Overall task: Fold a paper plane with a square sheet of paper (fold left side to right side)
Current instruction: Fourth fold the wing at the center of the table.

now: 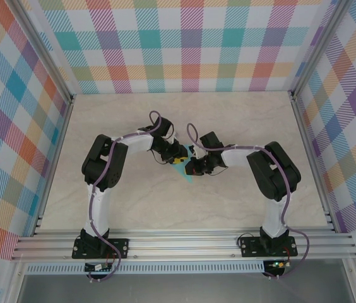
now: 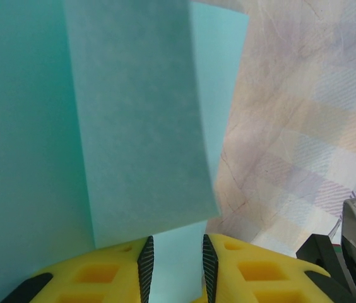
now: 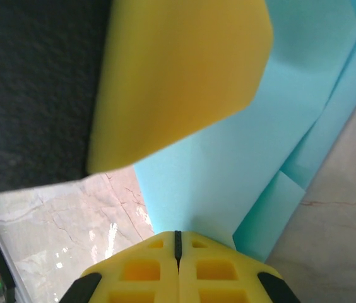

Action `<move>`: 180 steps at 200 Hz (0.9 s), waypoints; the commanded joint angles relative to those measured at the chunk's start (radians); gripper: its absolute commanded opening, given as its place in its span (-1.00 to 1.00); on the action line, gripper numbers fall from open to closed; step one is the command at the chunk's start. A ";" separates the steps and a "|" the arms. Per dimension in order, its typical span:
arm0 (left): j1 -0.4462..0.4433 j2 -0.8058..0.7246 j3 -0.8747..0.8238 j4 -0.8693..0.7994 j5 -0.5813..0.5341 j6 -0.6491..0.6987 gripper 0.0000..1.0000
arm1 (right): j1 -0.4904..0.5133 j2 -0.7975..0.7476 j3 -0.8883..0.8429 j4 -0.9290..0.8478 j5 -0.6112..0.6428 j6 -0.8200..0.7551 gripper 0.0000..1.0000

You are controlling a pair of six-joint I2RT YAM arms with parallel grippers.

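Pale marbled table (image 1: 134, 208) — folded turquoise paper (image 1: 188, 174) at its middle.

Your turquoise paper (image 1: 188, 174) is sitting near the middle of the table (image 1: 165, 208), partly folded; its flat layers are overlapping, straight edges stepping along one side.

The left arm (image 1: 104, 169) and right arm (image 1: 271, 169) have black joints, white links and purple cables (image 1: 93, 211). The left claw (image 2: 176, 265) and right claw (image 3: 178, 243) are yellow.
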 commanded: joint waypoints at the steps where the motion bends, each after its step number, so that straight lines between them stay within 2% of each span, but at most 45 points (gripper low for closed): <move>1: 0.018 0.029 0.026 -0.104 -0.091 0.027 -0.39 | 0.006 0.014 -0.035 -0.114 0.061 -0.046 -1.00; 44: 0.053 0.074 0.130 -0.124 -0.083 0.040 -0.32 | 0.006 0.024 -0.073 -0.130 0.063 -0.055 -1.00; 180: 0.181 0.296 0.485 -0.218 -0.039 0.094 -0.28 | 0.006 0.018 -0.111 -0.123 0.060 -0.050 -1.00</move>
